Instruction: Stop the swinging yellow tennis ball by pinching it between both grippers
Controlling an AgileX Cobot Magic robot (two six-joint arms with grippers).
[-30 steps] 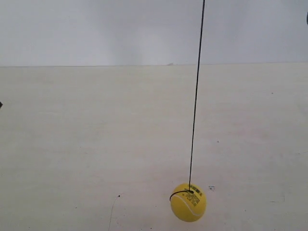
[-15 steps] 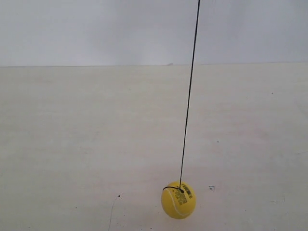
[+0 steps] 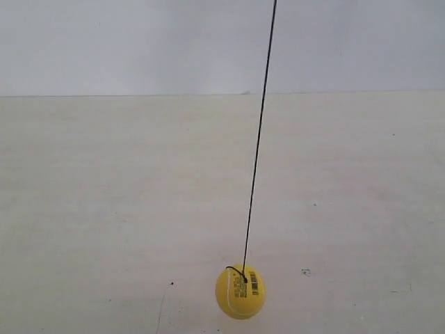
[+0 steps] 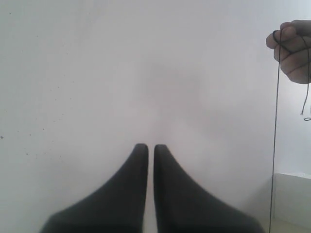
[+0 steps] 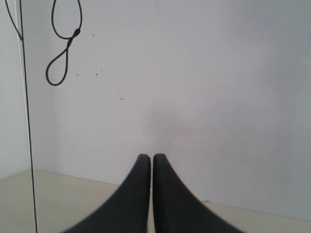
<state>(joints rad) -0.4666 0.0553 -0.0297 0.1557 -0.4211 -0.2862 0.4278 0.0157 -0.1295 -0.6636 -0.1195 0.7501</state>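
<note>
The yellow tennis ball (image 3: 240, 292) hangs low over the pale table on a thin black string (image 3: 257, 146), barcode sticker facing the exterior view. Neither arm shows in the exterior view. In the left wrist view my left gripper (image 4: 150, 147) is shut with nothing in it and faces a white wall; the string (image 4: 275, 136) runs past it at one side. My right gripper (image 5: 151, 157) is likewise shut and holds nothing, with the string (image 5: 28, 136) off to one side. The ball itself is out of both wrist views.
A person's hand (image 4: 293, 51) holds the upper end of the string. Spare loops of string (image 5: 65, 43) dangle before the white wall. The pale table (image 3: 104, 209) meets the wall at the back.
The ball and its string have swung steadily toward the exterior view's left. The dark tips seen at the frame's edges a second ago are gone from view.
</note>
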